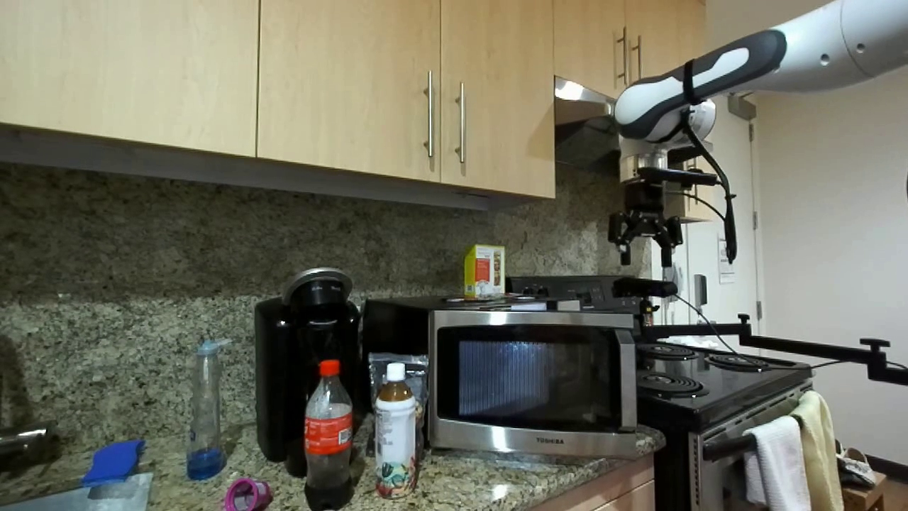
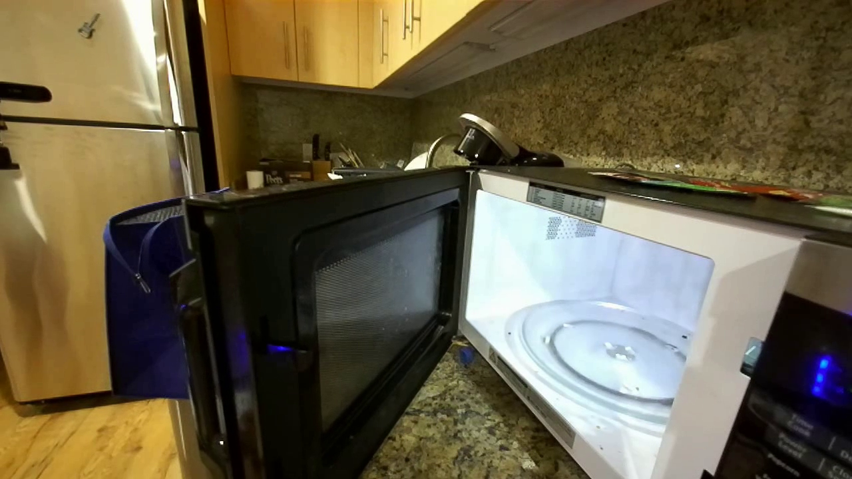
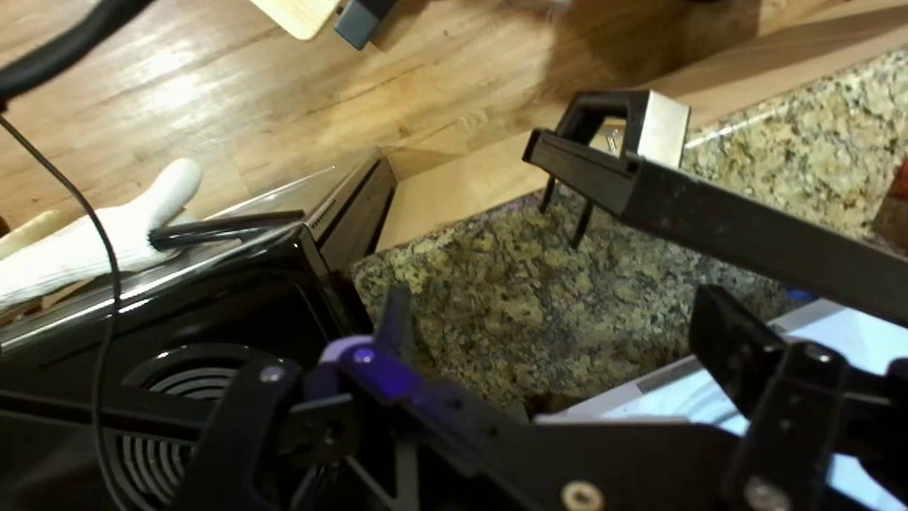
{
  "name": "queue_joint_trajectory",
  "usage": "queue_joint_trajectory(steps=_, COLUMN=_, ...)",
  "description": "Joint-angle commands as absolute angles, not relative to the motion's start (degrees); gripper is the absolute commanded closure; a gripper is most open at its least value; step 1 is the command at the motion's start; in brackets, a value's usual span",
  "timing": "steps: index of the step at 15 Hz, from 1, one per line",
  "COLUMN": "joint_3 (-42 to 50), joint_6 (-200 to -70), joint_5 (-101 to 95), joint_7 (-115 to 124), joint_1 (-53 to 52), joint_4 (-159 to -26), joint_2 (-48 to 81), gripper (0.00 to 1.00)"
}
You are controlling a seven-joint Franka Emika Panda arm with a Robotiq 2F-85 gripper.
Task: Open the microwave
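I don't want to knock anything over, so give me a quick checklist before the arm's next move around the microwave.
1. Microwave door open: ok, it stands swung away from the lit cavity.
2. Gripper open and holding nothing: ok, its jaws stand apart with nothing between them.
3. Gripper off the door handle: ok, it hangs higher, apart from it.
4. Red-capped bottle and white-capped bottle upright: ok, both stand on the counter.
5. Turntable inside the cavity: ok.
6. Room to swing the door farther without hitting either bottle: cannot tell; the views don't settle that gap.
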State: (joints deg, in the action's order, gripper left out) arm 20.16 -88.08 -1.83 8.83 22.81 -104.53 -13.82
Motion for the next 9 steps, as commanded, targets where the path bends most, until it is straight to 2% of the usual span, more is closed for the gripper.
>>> queue_joint_trajectory(steps=1, joint_3=20.2, joint_6=-82.8, joint_5=-6.6, joint_7=1.6, joint_1=21.4, joint_4=-104.3, joint_2=-14.3, gripper=0.00)
queue_joint_trajectory(steps=5, joint_3=20.3, joint_6=-83.0, joint_5=-9.9, joint_7=-7.3, joint_1=19.5, joint_4=-104.8, joint_2=-13.3, gripper=0.00)
queue_joint_trajectory(steps=9, joint_3=20.6, joint_6=-83.8, joint_5=-8.2, joint_7=-6.0, joint_1=19.1, joint_4=-104.4, joint_2=-13.0, gripper=0.00)
